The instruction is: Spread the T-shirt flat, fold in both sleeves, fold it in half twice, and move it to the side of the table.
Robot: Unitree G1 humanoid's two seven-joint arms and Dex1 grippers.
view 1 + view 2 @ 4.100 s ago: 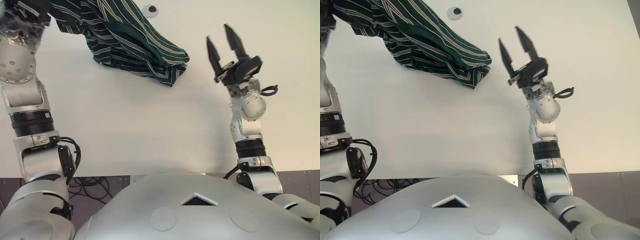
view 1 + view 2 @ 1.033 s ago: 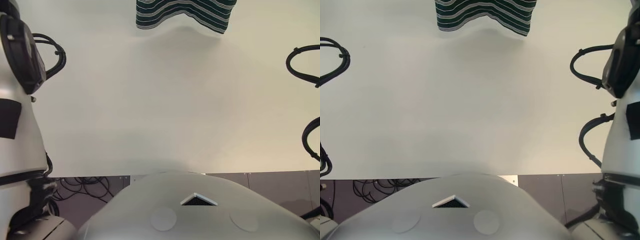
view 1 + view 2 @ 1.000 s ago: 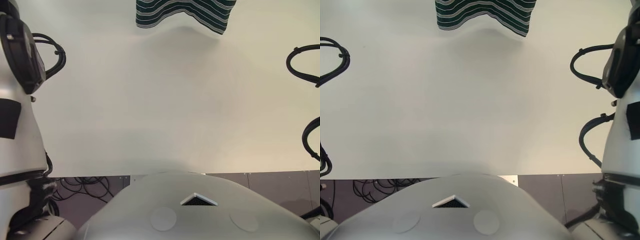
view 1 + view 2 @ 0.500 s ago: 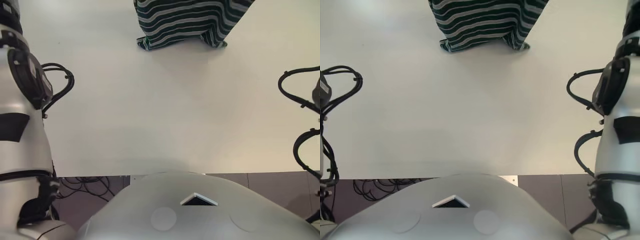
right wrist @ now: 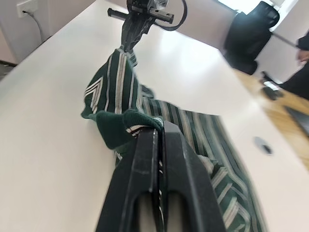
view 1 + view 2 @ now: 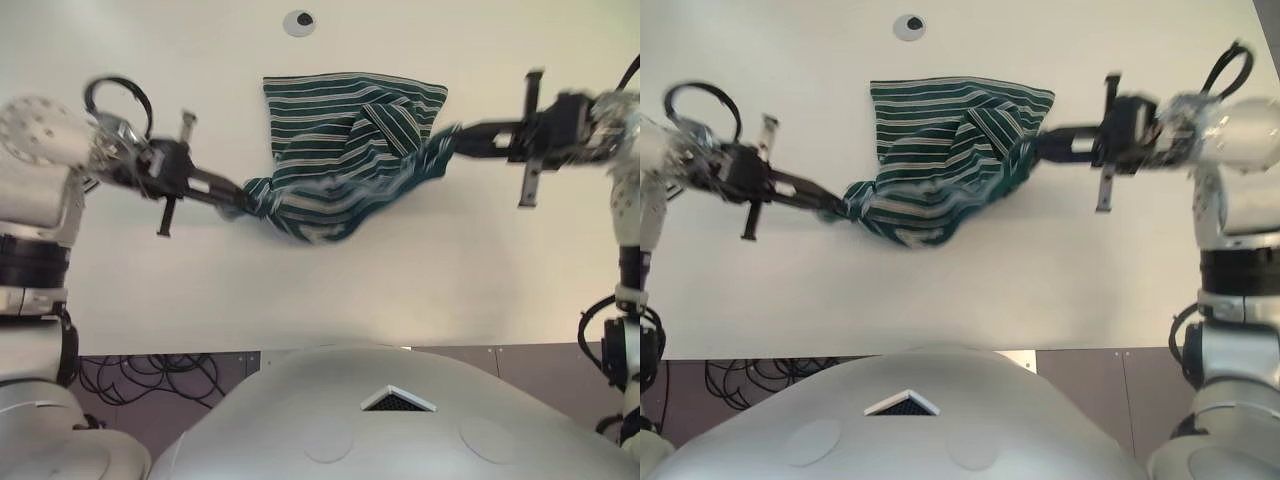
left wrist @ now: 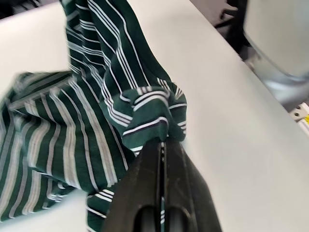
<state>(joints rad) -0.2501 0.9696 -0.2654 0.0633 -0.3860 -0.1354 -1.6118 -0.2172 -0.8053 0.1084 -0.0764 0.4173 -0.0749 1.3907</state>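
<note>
Subject: the T-shirt (image 6: 345, 150), dark green with pale stripes, lies on the far middle of the table (image 6: 300, 290). Its far part rests flat with a straight far edge. The near part is bunched, with a flap doubled over the middle and a sagging fold between the two held points.

Left gripper (image 6: 238, 198): fingers pressed fully together on a wad of cloth at the shirt's near left corner. The left wrist view confirms the cloth pinched at the tips (image 7: 161, 144).

Right gripper (image 6: 452, 137): fingers likewise closed tight on a wad at the shirt's right side, confirmed in the right wrist view (image 5: 157, 129). The two arms reach in from opposite sides, well apart, with the cloth strung between them.

Surroundings: a small round fitting (image 6: 298, 22) sits in the table beyond the shirt, clear of it.

Assessment: the work stands in the first step, spreading flat. No sleeve is folded in and no halving is done.

Next move, in my judgement: draw the held points farther apart and toward the near edge until the slack and the doubled flap pull out, lower the cloth onto the table, then let go
</note>
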